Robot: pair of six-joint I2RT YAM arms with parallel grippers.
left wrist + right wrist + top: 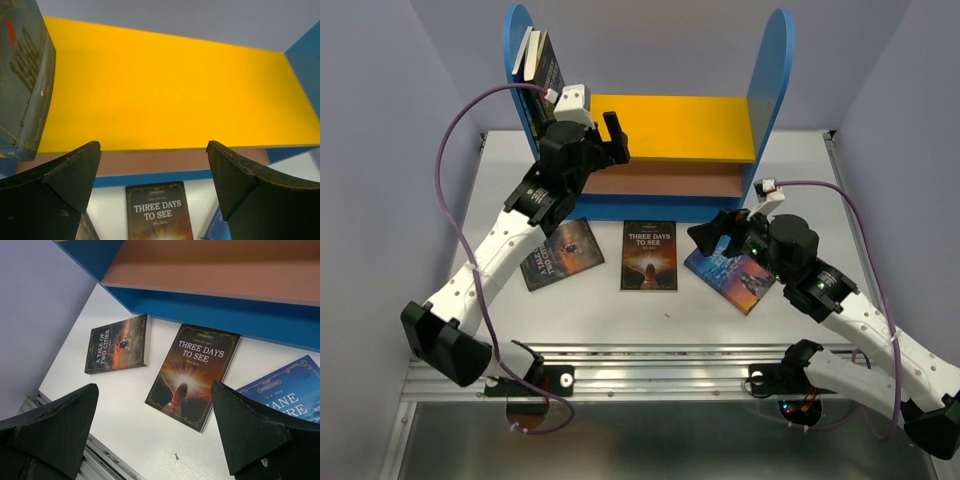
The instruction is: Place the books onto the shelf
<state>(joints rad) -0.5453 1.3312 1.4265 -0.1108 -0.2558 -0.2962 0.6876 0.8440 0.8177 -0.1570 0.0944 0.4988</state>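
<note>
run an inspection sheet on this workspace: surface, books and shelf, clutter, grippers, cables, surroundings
surface: white table, one tiny dark speck near the front
job's things: shelf upright at the back; what looks like two leaning books on its yellow board, against the left panel; A Tale of Two Cities, Three Days to See and Jane Eyre flat on the table in front
clutter: nothing seen
grippers: left gripper open, empty, over the yellow board; right gripper open, empty, above Jane Eyre
cables: left purple cable and right purple cable loop free off the wrists
surroundings: plain lavender walls; metal rail at the near edge
</note>
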